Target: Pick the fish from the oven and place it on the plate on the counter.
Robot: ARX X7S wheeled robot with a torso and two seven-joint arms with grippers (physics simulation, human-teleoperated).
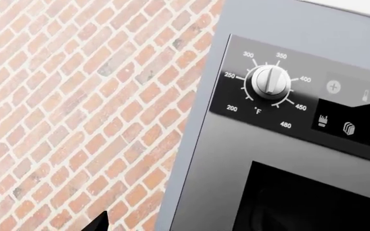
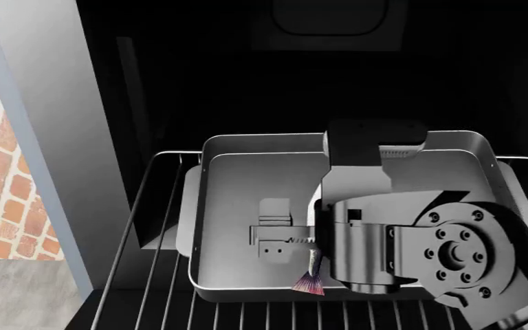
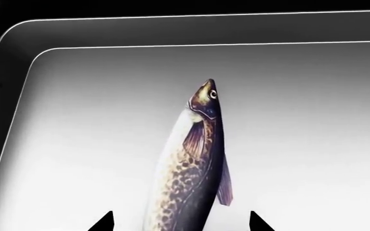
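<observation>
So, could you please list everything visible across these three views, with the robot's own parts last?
fish: one, speckled grey-brown, pink tail, lying in the tray
tray: one, silver-grey, on the rack
rack: one, thin metal bars, in the oven
oven: one, black cavity, grey front
knob: one, silver, on the oven's panel
brick wall: one, reddish, beside the oven
right gripper: one, open, fingertips either side of the fish
left gripper: one dark fingertip showing, near the wall

Red brick wall (image 1: pixel 75 120), grey floor (image 2: pixel 16 295)
</observation>
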